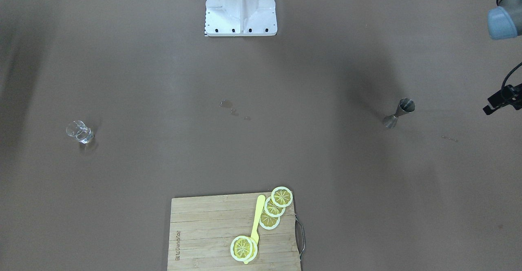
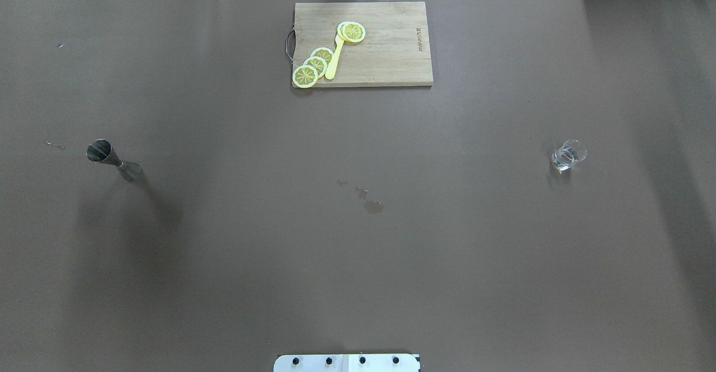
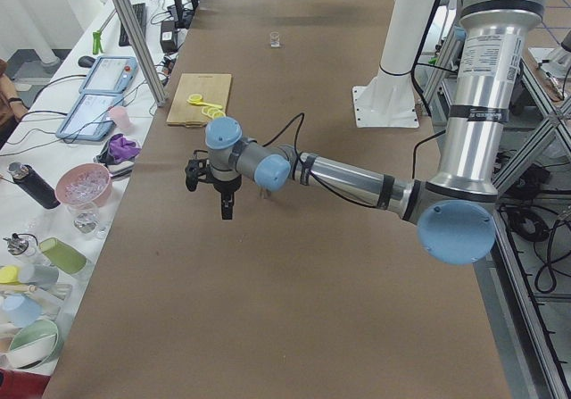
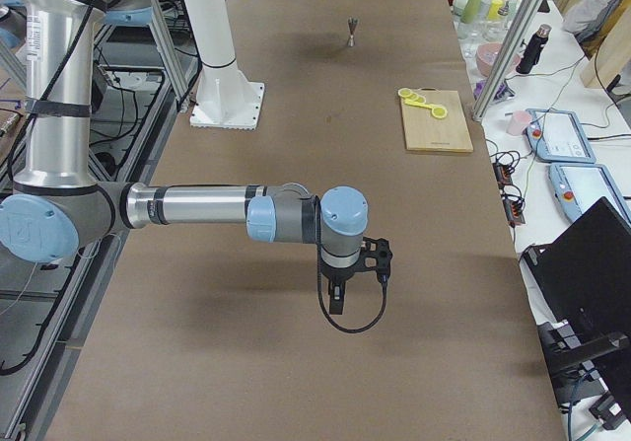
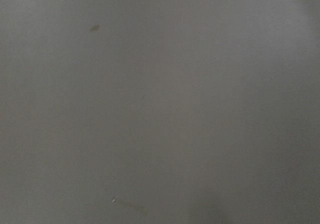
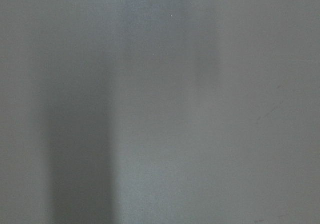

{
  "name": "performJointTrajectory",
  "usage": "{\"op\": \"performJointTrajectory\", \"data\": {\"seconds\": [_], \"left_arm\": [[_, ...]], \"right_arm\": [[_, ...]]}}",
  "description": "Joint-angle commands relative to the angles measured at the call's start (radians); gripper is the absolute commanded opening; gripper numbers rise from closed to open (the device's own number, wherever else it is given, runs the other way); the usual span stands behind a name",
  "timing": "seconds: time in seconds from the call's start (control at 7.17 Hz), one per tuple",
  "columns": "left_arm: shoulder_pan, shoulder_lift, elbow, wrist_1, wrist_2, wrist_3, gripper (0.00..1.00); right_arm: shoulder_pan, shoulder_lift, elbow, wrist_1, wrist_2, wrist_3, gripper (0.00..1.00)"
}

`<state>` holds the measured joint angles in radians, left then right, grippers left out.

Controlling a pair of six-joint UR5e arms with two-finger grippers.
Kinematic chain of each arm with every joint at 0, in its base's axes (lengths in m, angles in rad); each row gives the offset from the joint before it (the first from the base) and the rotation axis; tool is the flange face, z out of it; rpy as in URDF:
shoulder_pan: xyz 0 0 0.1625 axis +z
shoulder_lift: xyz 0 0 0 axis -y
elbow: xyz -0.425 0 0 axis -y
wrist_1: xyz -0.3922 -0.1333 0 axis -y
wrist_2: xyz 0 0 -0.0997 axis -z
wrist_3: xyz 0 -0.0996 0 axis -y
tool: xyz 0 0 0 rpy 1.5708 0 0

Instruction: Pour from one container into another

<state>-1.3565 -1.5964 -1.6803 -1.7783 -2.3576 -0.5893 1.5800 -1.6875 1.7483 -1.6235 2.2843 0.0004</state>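
A jigger [image 2: 113, 160] is seen at 9 o'clock and a glass [image 2: 568, 155] at 3 o'clock on the counter [image 2: 358, 260]; how either arm's jaws stand cannot be told.

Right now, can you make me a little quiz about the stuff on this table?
1. True or false: the jigger is lying on the board.
2. What sits on the board? A) lemon slices B) a bottle C) a bowl
3. Fill in: the glass stands on the robot's ____ side.

Key: 1 false, it stands upright off the board, on the robot's left. 2 A. 3 right.
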Motion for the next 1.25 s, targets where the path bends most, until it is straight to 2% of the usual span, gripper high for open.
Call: {"op": "performJointTrajectory", "data": {"seconds": [0.0,0.14,0.28,0.42,0.84,0.98,1.12], "left_arm": [[-0.12,0.129,0.019,0.014,-0.071,0.076,0.99],[-0.175,0.159,0.027,0.031,-0.066,0.258,0.99],[-0.238,0.179,0.033,0.031,-0.068,0.302,0.99],[-0.266,0.203,0.056,0.025,-0.069,0.304,0.99],[-0.268,0.193,0.022,0.031,-0.058,0.289,0.99],[-0.265,0.175,0.007,0.107,-0.057,0.287,0.99],[-0.265,0.162,-0.054,0.21,-0.057,0.287,0.99]], "right_arm": [[0.0,-0.001,0.0,-0.001,0.0,0.004,1.0],[0.0,-0.001,0.002,-0.001,-0.002,0.006,1.0],[0.0,-0.001,0.002,-0.001,0.0,0.006,1.0],[0.0,0.0,0.002,-0.001,0.001,0.007,1.0],[0.0,0.0,0.004,-0.001,0.003,0.009,1.0],[0.0,0.0,0.004,-0.001,0.003,0.009,1.0],[0.0,0.0,0.005,-0.001,0.003,0.009,1.0]]}}
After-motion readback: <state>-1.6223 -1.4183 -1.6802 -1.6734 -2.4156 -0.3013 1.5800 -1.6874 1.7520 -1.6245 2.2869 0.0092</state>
